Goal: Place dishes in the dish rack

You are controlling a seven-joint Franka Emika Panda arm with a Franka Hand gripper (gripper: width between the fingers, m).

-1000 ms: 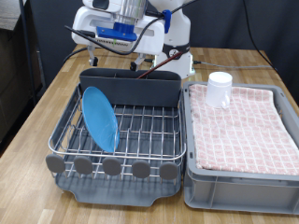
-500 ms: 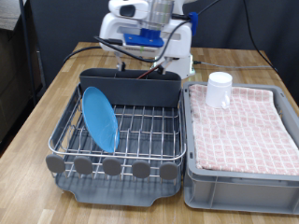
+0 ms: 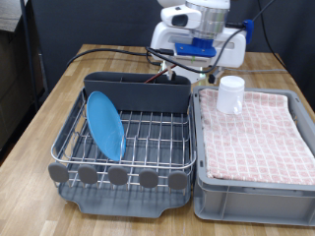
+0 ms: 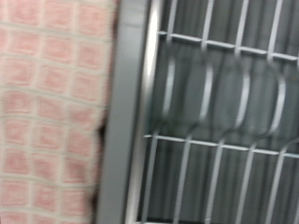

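Observation:
The light-blue plate (image 3: 104,124) stands on edge in the chrome wire dish rack (image 3: 148,138), on the exterior view's left side. The small white cup (image 3: 231,93) stands upside down on the checkered cloth at the far corner of the grey tub. My gripper (image 3: 203,69) hangs over the table behind the rack's grey trough (image 3: 138,88), just left of the cup and apart from it. Nothing shows between its fingers. The wooden spoon is in the rack's grey trough. The blurred wrist view shows rack wires (image 4: 215,103) and cloth (image 4: 51,103), with no fingers.
The grey tub (image 3: 251,192) lined with pink-and-white checkered cloth (image 3: 256,133) sits right of the rack. Cables (image 3: 128,47) trail over the wooden table behind the rack. A dark curtain (image 3: 49,25) stands at the back left.
The arm has swung from above the trough's left part towards the exterior view's right, ending near the cup. Plate and cup have not moved.

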